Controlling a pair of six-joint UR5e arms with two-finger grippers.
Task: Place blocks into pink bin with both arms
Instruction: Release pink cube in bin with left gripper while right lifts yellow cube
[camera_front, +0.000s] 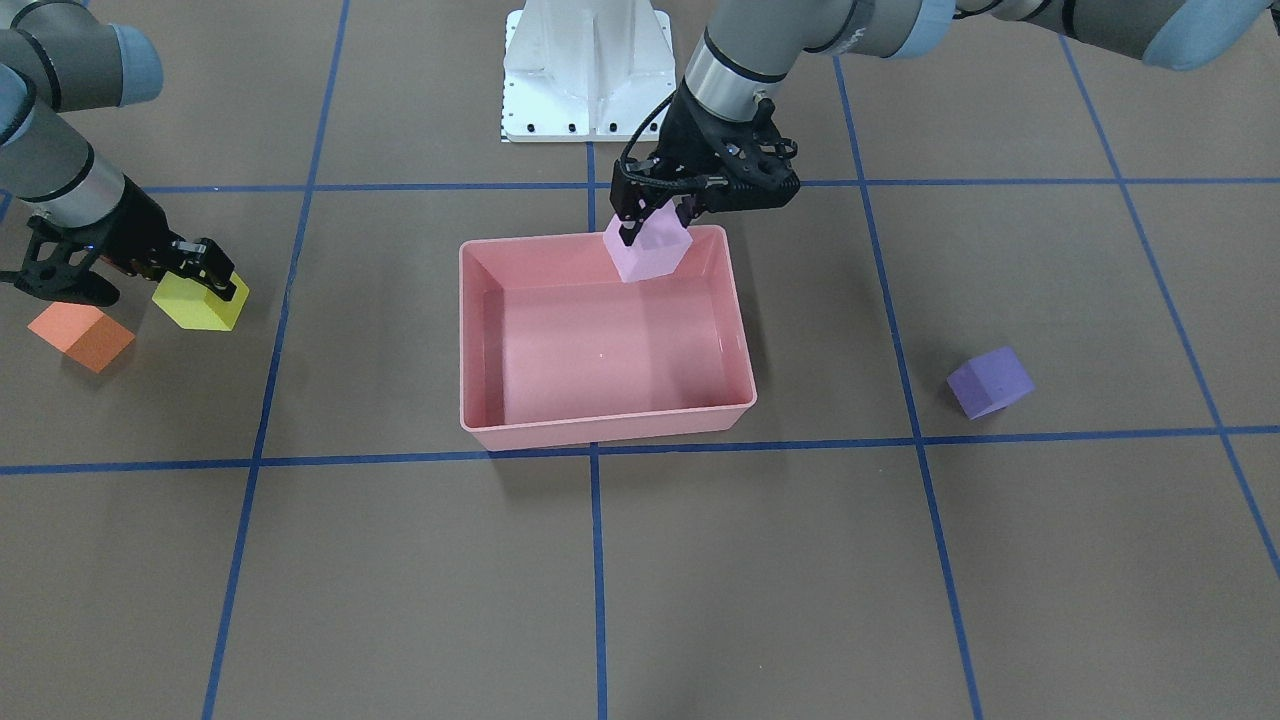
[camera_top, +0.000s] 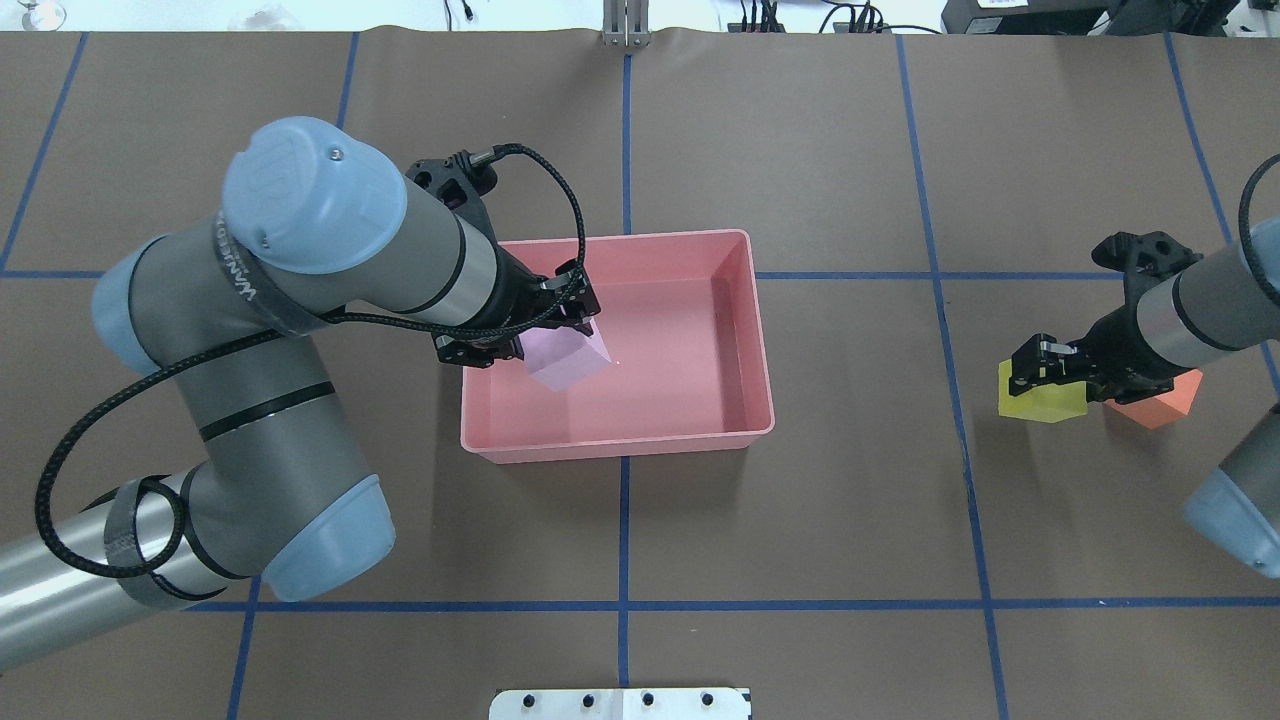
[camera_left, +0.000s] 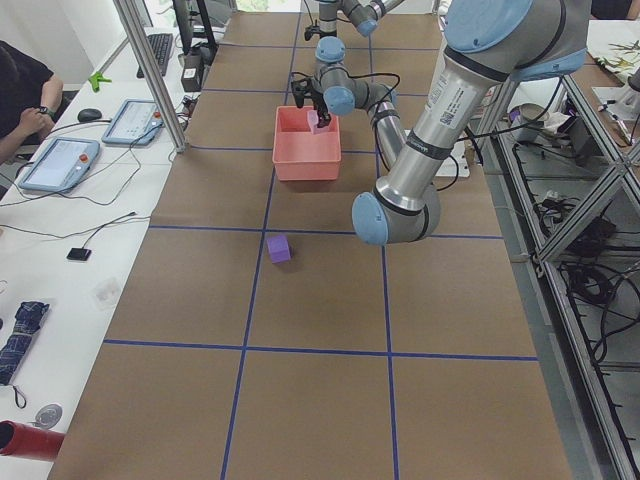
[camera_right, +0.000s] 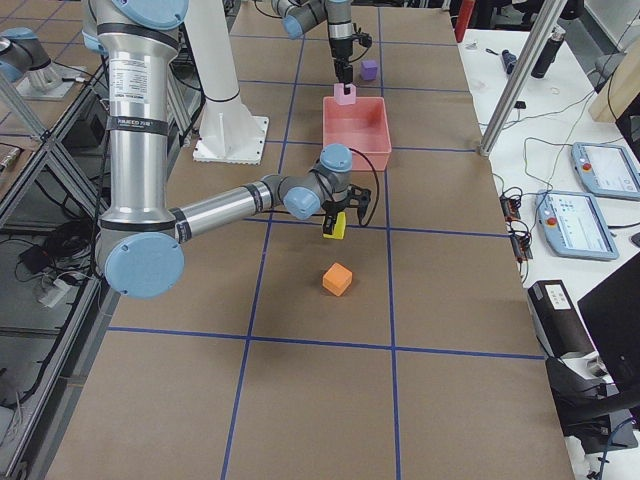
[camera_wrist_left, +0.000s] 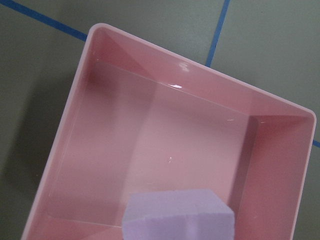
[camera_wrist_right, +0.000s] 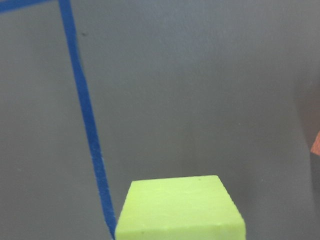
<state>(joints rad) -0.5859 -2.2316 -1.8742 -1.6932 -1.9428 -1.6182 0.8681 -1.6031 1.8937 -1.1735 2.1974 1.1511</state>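
My left gripper (camera_front: 655, 215) is opening to release the light pink block (camera_front: 648, 250) over the pink bin (camera_front: 600, 425), near the wall on the robot's side. The bin is otherwise empty in the left wrist view (camera_wrist_left: 75, 125), with the block (camera_wrist_left: 177, 217) at the bottom edge. My right gripper (camera_top: 1040, 365) is shut on the yellow block (camera_top: 1040, 400), low over the table. The orange block (camera_top: 1160, 405) lies just beside it. The purple block (camera_front: 990, 382) lies alone on the table on my left side; my left arm hides it in the overhead view.
The white pedestal (camera_front: 588, 70) stands behind the bin on the robot's side. Blue tape lines grid the brown table. In the exterior left view an operator's tablets (camera_left: 60, 160) lie on a side table beyond the table's far edge.
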